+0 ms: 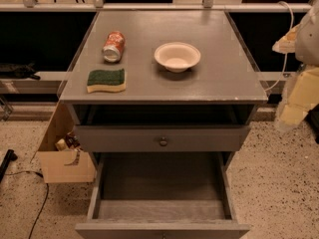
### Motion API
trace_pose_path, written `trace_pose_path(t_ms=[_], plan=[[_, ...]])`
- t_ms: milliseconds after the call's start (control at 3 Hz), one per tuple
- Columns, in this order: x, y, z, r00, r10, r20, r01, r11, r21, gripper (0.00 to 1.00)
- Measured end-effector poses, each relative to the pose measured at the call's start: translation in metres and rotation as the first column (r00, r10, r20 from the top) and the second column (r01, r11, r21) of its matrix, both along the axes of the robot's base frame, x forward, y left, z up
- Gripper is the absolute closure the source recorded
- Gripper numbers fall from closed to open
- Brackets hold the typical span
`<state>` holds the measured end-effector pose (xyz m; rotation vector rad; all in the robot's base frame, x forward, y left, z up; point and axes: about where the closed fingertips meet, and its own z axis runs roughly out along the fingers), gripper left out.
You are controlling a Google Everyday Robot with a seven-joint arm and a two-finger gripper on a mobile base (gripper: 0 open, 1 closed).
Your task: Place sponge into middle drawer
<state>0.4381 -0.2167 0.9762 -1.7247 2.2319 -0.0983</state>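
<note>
Count: one sponge, one soda can and one bowl, all on the grey worktop.

Sponge: flat, green face up, left of the bowl and nearer the front edge, close to the left edge. Can: on its side, left of the bowl.

Middle drawer: pulled out, below and in front of the bowl, pale inner floor showing. Knobbed drawer front sits above it.

Pincer: right of the bowl, beyond the worktop's right edge. Spread, not pressed together.

Speckled floor.
</note>
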Motion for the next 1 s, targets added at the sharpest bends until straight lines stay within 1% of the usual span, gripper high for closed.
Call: trace_pose_path(t_ms=[333, 667, 1000], plan=[[0.0, 0.0, 0.0, 1.0, 0.0, 0.0, 0.0, 1.0, 0.0, 0.0], [0.01, 0.006, -0.003, 0.9996, -0.027, -0.011, 0.028, 0.998, 0.056, 0.0], [0.049, 0.041, -0.006, 0.9986, -0.041, -0.032, 0.045, 0.987, 0.155, 0.0]])
